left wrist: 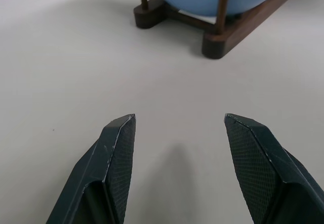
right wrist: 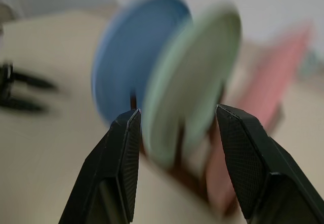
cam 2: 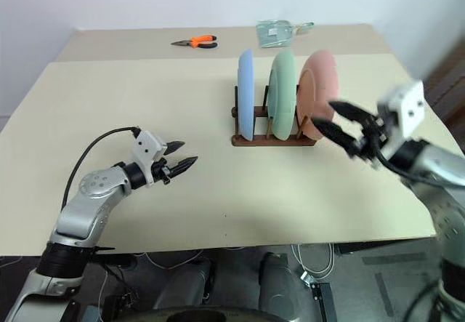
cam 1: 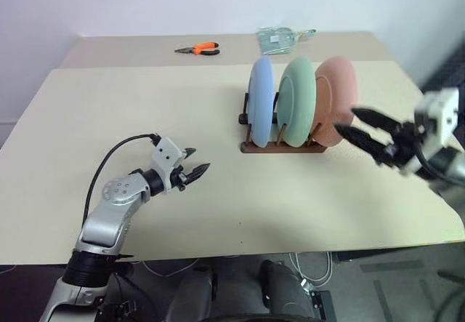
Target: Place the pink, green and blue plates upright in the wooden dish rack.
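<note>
**Three plates standing in the rack, both arms clear of them**

The right gripper (cam 1: 347, 121) hangs in the air just to the right of the rack, its jaws parted with nothing between them, tips pointing back toward the pink plate (cam 1: 337, 99) without touching it. The left gripper (cam 1: 197, 160) sits low over the tabletop (cam 1: 145, 111), well to the left of the rack, its jaws also spread and empty; from its wrist, the bare surface shows between the two fingers (left wrist: 119, 153), with a corner of the rack beyond.

The wooden dish rack (cam 1: 282, 146) stands on the right half of the tabletop. All three plates are upright in it, side by side between the pegs: the blue plate (cam 1: 261, 100) on the left, the green plate (cam 1: 296, 100) in the middle, the pink one on the right, nearest the right arm. Each leans slightly, and they stand close together without my being able to say whether their rims touch.

At the far edge, a pair of orange-handled pliers (cam 1: 199, 48) lies flat, and a translucent green dustpan (cam 1: 278, 38) sits further right.
</note>
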